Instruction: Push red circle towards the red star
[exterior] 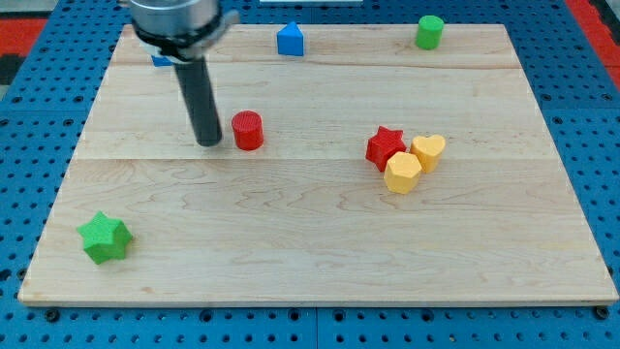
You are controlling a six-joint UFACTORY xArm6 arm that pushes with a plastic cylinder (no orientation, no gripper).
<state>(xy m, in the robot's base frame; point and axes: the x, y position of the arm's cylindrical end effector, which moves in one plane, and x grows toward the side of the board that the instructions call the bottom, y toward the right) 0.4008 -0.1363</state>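
The red circle stands on the wooden board, left of centre. The red star lies to the view's right of it, about a quarter of the board's width away. My tip is just left of the red circle, a small gap apart from it. The rod runs up from the tip to the arm's dark body at the view's top left.
A yellow heart and a yellow hexagon touch the red star on its right and lower right. A blue triangle-shaped block and a green circle stand at the top edge. A green star lies at bottom left. A blue block is partly hidden behind the rod.
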